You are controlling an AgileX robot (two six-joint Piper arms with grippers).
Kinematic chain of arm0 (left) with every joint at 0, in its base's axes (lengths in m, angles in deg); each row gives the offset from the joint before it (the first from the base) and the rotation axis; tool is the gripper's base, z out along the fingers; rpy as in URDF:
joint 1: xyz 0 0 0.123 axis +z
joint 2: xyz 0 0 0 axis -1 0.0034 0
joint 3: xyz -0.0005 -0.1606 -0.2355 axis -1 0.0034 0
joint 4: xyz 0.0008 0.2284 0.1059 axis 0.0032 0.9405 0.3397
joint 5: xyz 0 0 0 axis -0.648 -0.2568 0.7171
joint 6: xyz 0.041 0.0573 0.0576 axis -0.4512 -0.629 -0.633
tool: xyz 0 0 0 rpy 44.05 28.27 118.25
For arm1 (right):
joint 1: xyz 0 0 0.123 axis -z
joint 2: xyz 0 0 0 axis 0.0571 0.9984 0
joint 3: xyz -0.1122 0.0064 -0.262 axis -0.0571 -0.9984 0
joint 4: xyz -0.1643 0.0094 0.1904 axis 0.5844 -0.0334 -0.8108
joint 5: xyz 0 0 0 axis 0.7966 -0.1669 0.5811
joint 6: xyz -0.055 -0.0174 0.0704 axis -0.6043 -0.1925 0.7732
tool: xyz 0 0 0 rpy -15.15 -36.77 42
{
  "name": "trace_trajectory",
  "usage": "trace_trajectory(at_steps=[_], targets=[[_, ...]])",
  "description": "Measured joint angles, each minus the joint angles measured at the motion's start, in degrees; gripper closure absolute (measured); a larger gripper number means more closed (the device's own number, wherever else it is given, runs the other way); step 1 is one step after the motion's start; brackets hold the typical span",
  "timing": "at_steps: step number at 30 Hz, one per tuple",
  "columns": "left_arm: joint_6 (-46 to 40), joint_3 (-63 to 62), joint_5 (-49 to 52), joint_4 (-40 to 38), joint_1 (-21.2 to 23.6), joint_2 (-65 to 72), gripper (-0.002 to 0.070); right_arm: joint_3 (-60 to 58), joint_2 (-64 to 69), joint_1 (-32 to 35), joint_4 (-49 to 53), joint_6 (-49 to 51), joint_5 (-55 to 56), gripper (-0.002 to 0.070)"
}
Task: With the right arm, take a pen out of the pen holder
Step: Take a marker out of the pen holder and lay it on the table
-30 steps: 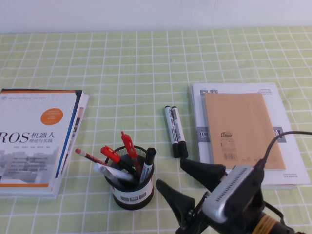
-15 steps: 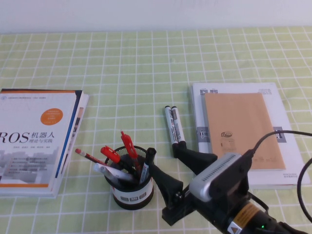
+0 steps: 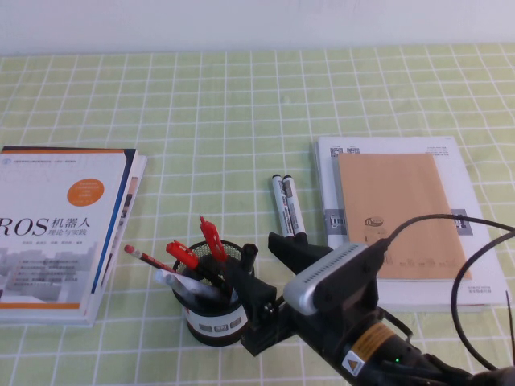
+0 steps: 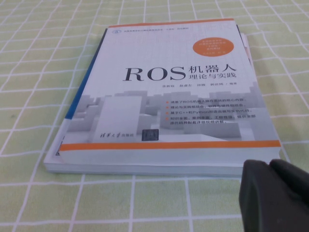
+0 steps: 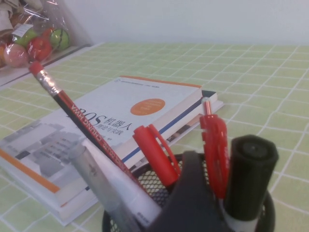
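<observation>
While left tool (image 4: 273, 193) sits beside book (image 4: 164, 96), spread right tool (image 3: 259, 261) stands at pen holder (image 3: 213, 326).

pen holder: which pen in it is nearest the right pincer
The black-capped marker at the holder's right edge, beside the open right pincer; red pens and pencil lean left. The left pincer is by the ROS book.

A light green and white checked cloth (image 3: 225, 112) covers the table, with a plain white wall (image 3: 241, 24) behind it. On the left lies a white softcover book with orange stripes and "ROS" printed on its cover (image 3: 60, 229), resting on another book. On the right, a brown kraft-paper notebook (image 3: 394, 213) lies flat on a larger white book (image 3: 475, 201). Between the two stacks, two black markers with white labels (image 3: 288, 213) lie side by side, touching. A clear plastic bag of red and green fruit (image 5: 29, 34) sits off beyond the ROS book.
</observation>
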Motion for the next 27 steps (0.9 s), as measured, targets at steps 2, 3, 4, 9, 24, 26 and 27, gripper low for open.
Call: trace_trajectory(at_steps=[2, 3, 4, 9, 24, 26, 27], targets=[[0.00, 0.00, 0.00, 0.00, 0.00, 0.00, 0.0681, 0.80, 0.61, 0.38, 0.00, 0.00, 0.00, 0.0218], [0.00, 0.00, 0.00, 0.00, 0.00, 0.00, 0.0681, 1.09, 0.92, 0.53, 0.00, 0.00, 0.00, 0.0218], [0.00, 0.00, 0.00, 0.00, 0.00, 0.00, 0.0681, 1.38, 1.18, 0.82, -0.14, 0.00, 0.00, 0.0218], [0.00, 0.00, 0.00, 0.00, 0.00, 0.00, 0.0681, 3.35, 2.06, 1.60, -0.38, 0.03, 0.13, 0.0225], [0.00, 0.00, 0.00, 0.00, 0.00, 0.00, 0.0681, 4.87, 2.18, 1.72, -0.38, 0.25, -1.50, 0.0361], [0.00, 0.00, 0.00, 0.00, 0.00, 0.00, 0.0681, 4.87, 2.18, 1.72, -0.38, 0.25, -1.50, 0.0388], [0.00, 0.00, 0.00, 0.00, 0.00, 0.00, 0.0681, 4.87, 2.18, 1.72, -0.38, 0.25, -1.50, 0.0406]])
